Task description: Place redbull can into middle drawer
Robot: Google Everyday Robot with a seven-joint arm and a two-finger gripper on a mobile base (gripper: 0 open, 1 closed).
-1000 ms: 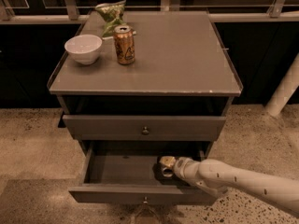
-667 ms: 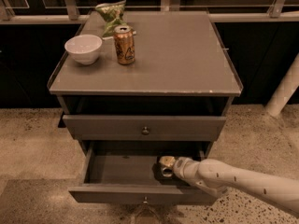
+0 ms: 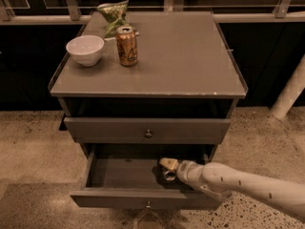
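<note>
Hardly anything has shifted over the last second: the gripper sits at the same spot inside the open middle drawer, and the arm reaches in from the lower right along the same line as before. A small shiny metal ring shows directly under the gripper's tan tip; I take it for one end of the redbull can, lying low near the right part of the drawer's floor, well behind the front panel. Most of the can's body is hidden by the gripper, and the gripper has already let go of it. Up on the grey tabletop the copper-orange can, the white bowl and the green chip bag stand together at the back left, just as they stood a second ago. The drawer above is almost fully pushed in. By my judgement the task is close to its end: the can has been carried into the right drawer and is at or near the floor. What is left is to draw the arm out without knocking the can.
</note>
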